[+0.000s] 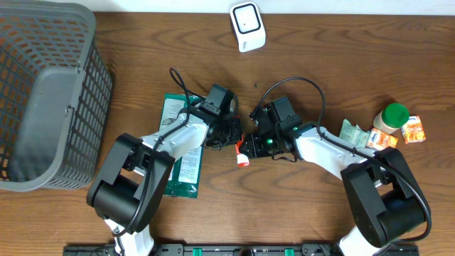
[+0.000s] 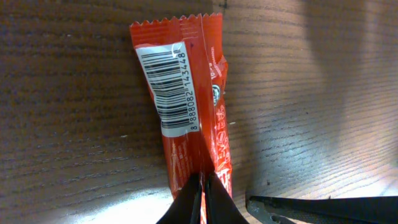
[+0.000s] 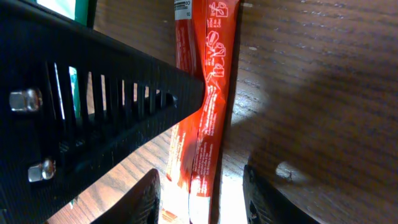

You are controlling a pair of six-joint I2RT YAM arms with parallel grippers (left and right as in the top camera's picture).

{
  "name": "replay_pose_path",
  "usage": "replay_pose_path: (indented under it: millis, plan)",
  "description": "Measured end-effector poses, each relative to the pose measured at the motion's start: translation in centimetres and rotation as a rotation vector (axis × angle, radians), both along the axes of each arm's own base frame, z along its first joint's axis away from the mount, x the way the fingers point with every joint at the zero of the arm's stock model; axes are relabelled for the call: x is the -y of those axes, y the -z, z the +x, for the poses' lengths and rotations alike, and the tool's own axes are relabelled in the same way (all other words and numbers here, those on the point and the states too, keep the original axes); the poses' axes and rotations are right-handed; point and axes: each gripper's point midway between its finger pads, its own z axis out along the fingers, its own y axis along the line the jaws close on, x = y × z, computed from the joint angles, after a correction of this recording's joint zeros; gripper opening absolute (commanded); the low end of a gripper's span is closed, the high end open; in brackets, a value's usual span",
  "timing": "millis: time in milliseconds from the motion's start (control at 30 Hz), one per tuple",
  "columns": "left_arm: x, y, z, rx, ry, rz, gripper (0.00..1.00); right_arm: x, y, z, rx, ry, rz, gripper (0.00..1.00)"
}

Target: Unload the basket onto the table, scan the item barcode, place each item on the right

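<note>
Left pincer (image 2: 203, 178) pinches the red packet (image 2: 186, 155); right pincer (image 3: 202, 196) apparently straddles it.

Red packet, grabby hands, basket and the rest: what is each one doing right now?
red packet: barcode side up, pinched near its middle.
left gripper: shut on the red packet.
right gripper: open, a finger on each side of the red packet.
green pouch: lying flat.
basket: upright, open top.
jar: upright, green lid on.
scanner: lying untouched.
</note>
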Motion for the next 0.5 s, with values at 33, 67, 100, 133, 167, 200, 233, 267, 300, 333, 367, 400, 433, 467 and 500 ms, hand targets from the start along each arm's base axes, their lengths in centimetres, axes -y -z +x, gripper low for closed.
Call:
replay_pose_path:
  millis: [33,67,100,133,167,200,233,267,300,333,367,400,433,467,500]
  plan:
    - [0.0,0.01,0.0,0.001,0.002,0.001,0.07,0.01,0.01,-0.02,-0.001,0.0,0.0,0.4]
    - [0.02,0.05,-0.02,0.0,0.004,0.0,0.08,0.0,0.01,-0.02,0.0,0.0,0.0,0.4]
    - [0.02,0.13,-0.03,-0.002,0.005,0.001,0.07,0.0,0.0,0.0,0.0,0.0,0.0,0.4]
    - [0.05,0.14,0.01,-0.002,0.007,0.001,0.08,0.0,0.01,-0.02,0.0,0.0,0.0,0.39]
    - [0.1,0.17,0.05,-0.003,0.008,0.0,0.08,0.0,0.01,-0.02,0.0,0.0,0.0,0.38]
    - [0.2,0.18,0.12,-0.004,0.009,-0.003,0.07,0.01,0.01,-0.01,-0.001,0.0,0.0,0.38]
    - [0.27,0.21,0.18,-0.005,0.01,-0.005,0.07,0.01,0.02,-0.03,-0.001,0.0,0.0,0.37]
    - [0.34,0.2,0.25,-0.005,0.01,-0.006,0.07,0.02,0.02,-0.03,-0.002,0.0,-0.001,0.37]
    - [0.38,0.23,0.28,-0.006,0.011,-0.007,0.08,0.02,0.04,-0.06,-0.003,0.0,-0.001,0.37]
    - [0.39,0.21,0.28,-0.007,0.011,-0.007,0.07,0.03,0.05,-0.09,-0.004,0.0,-0.002,0.37]
    - [0.39,0.21,0.28,-0.007,0.011,-0.007,0.07,0.04,0.06,-0.11,-0.005,0.0,-0.002,0.36]
    - [0.38,0.22,0.27,-0.008,0.011,-0.007,0.07,0.02,0.07,-0.12,-0.005,-0.001,-0.003,0.36]
    - [0.34,0.23,0.23,-0.01,0.011,-0.005,0.08,-0.02,0.07,-0.17,-0.005,-0.002,-0.003,0.36]
    - [0.31,0.24,0.21,-0.013,0.01,-0.002,0.07,-0.07,0.07,-0.21,-0.006,-0.004,-0.003,0.36]
    - [0.27,0.25,0.2,-0.015,0.01,0.002,0.08,-0.27,0.07,-0.38,-0.008,-0.007,-0.003,0.35]
